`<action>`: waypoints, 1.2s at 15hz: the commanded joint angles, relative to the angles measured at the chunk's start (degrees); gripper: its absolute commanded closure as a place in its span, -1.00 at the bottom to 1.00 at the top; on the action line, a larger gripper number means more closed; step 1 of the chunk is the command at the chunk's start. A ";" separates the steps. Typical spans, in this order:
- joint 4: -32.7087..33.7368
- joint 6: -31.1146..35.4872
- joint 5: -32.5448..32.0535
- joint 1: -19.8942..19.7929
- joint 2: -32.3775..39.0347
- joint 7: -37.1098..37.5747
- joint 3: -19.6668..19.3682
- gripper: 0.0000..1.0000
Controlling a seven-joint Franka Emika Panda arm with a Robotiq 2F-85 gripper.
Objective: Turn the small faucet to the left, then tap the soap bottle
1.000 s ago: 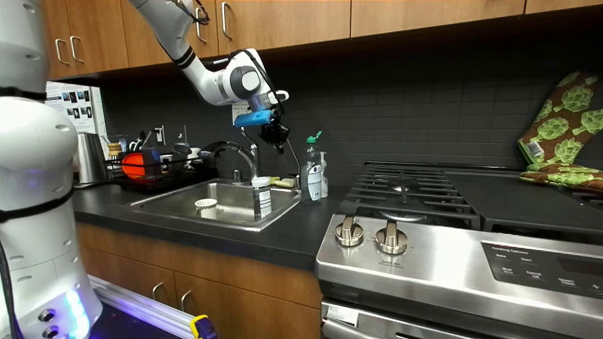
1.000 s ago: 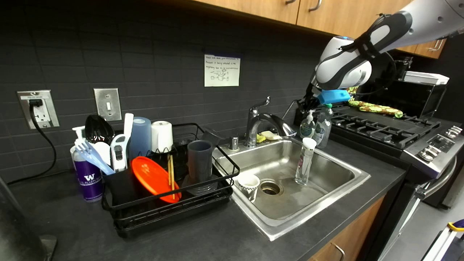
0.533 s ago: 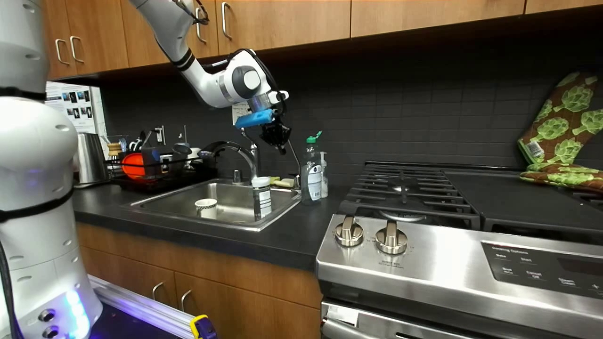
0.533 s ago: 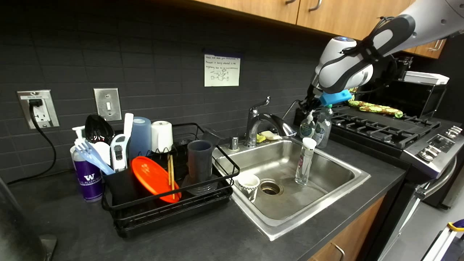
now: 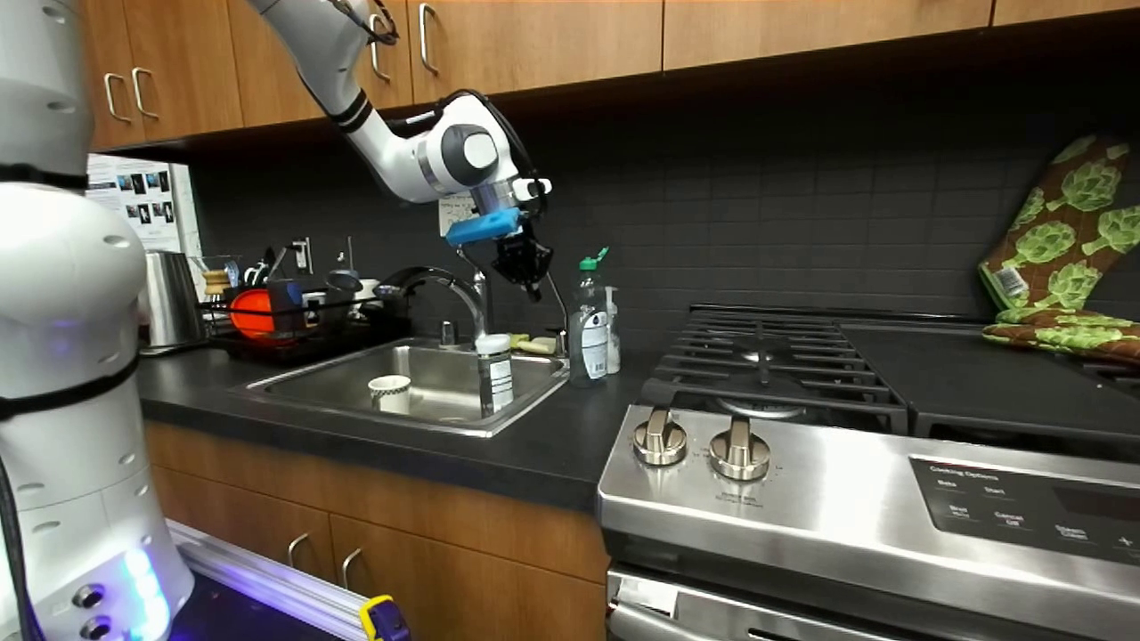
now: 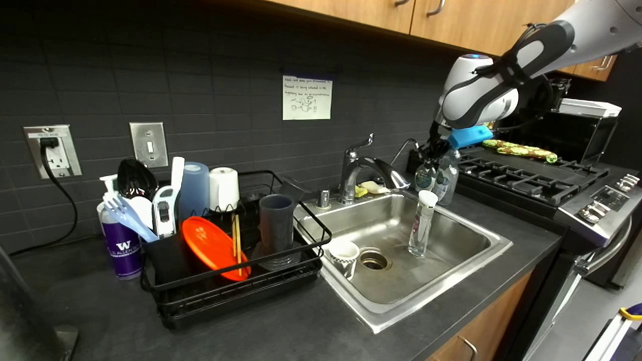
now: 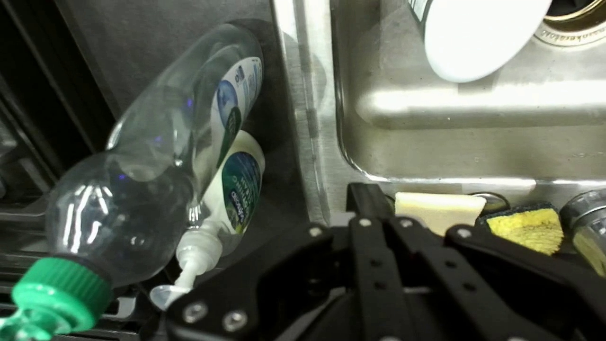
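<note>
The claw (image 7: 365,201) is pinched closed, nothing visible in its grip, and hangs near the small faucet (image 5: 562,304) at the sink's (image 6: 446,279) back corner toward the stove (image 5: 842,485); I take the turn as the step in hand, but can't tell whether it's done or whether they touch. Tapping the soap bottle (image 5: 589,334) seems left to do: it stands upright on the dark table (image 5: 552,450) just past the sink's stove-side edge. A cup (image 6: 344,256) and jar (image 6: 422,228) sit in the sink, a loaded rack (image 6: 241,296) beside it.
</note>
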 commanded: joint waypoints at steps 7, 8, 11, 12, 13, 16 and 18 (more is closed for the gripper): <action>-1.00 5.66 3.06 0.00 -0.97 -1.15 -0.20 1.00; -1.06 6.31 3.26 0.00 -0.94 -1.13 -0.18 1.00; -1.27 7.52 3.77 0.03 -0.92 -1.16 -0.15 1.00; -1.21 7.49 3.67 0.03 -0.89 -1.15 -0.18 1.00; -1.12 7.39 2.89 0.01 -0.88 -0.68 -0.32 1.00; -1.31 8.00 4.22 0.02 -0.96 -1.07 -0.17 1.00; -1.59 8.27 5.66 0.11 -1.15 -1.45 0.05 1.00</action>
